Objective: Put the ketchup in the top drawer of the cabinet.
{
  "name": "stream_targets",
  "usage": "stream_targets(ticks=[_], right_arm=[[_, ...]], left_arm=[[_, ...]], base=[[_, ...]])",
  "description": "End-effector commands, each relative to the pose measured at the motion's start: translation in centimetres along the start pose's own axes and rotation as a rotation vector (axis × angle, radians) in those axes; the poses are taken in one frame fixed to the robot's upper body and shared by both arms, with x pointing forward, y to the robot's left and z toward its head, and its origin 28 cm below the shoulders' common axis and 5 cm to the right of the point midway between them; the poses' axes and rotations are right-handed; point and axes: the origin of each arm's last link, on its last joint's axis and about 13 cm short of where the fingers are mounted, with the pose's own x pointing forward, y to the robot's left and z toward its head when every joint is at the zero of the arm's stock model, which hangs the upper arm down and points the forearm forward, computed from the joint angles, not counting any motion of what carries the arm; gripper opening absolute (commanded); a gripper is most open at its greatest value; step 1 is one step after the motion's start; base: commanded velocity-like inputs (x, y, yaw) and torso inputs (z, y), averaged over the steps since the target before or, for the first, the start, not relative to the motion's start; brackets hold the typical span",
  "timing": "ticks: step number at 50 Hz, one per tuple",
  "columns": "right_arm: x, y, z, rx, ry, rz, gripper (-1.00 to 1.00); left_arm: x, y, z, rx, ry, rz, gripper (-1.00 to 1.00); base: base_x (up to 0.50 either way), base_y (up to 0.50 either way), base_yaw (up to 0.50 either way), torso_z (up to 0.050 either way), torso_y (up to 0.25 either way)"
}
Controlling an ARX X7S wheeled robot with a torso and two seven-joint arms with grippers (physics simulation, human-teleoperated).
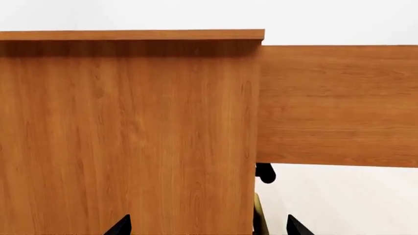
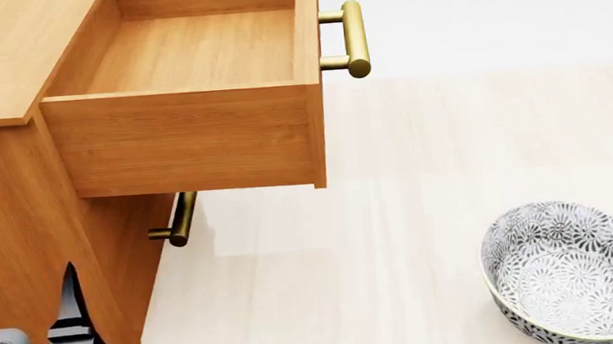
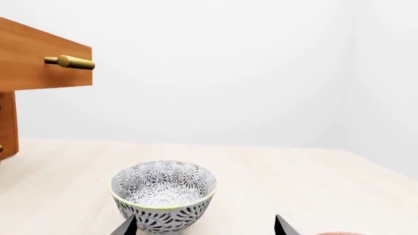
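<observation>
The cabinet stands at the left of the head view. Its top drawer is pulled out and shows an empty wooden floor; the brass handle sticks out from its front. My left gripper is open, low beside the cabinet's side panel, with nothing between its fingers. My right gripper is open too, just in front of the patterned bowl. No ketchup shows clearly. A thin reddish sliver at the edge of the right wrist view is too small to identify.
The grey-patterned white bowl sits on the pale floor at the right. The lower drawer's brass handle juts out beneath the open drawer. The open drawer's side overhangs the floor.
</observation>
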Motion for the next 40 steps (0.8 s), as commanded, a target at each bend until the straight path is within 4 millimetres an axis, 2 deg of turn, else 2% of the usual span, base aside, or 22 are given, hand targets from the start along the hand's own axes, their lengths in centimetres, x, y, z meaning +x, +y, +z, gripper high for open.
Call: stream_targets(ticks=[1,33,38,40], right_arm=[[0.4,-0.2,-1.3,-0.004,0.011,-0.002,1.00],[-0.7,0.2,-4.5,0.029,0.065,-0.025,1.00],[-0.6,0.5,-4.4,0.030,0.056,-0.009,1.00],[-0.4,0.7,-3.8,0.035,0.027,-0.001,1.00]], left_arm=[[0.1,0.0,-0.1,0.000,0.005,0.003,1.00],[0.2,0.1,-0.5,-0.005,0.017,0.011,1.00],[0.3,0.0,-0.4,-0.003,0.017,0.011,1.00],[0.3,0.1,-0.5,-0.003,0.018,0.013,1.00]], base=[[0.00,0.00,0.00,0.000,0.000],[0.00,0.00,0.00,0.000,0.000],[0.00,0.00,0.00,0.000,0.000],[0.00,0.00,0.00,0.000,0.000]])
